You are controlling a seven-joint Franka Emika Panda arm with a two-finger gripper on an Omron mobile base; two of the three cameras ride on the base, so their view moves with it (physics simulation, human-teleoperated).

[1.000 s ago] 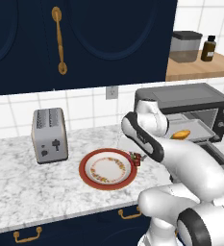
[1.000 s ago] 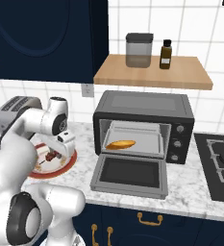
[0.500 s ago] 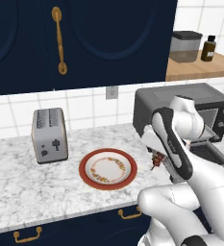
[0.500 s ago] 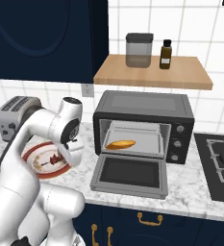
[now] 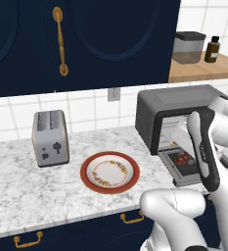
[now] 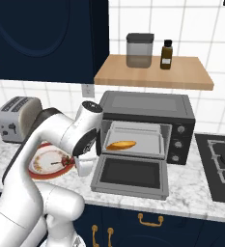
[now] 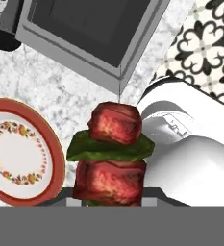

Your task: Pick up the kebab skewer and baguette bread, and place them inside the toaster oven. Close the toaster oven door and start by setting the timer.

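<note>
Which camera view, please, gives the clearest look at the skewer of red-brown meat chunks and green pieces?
The hand view: the kebab skewer sits close up at its centre, with its meat and green layers distinct. In the left base view it is a small red patch beside the arm, over the open toaster oven door. The right base view shows it small, beside the gripper at the plate's right edge.

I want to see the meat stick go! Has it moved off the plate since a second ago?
Yes. The skewer, held in the gripper, has left the plate and gone rightward, now beside the open oven door.
</note>
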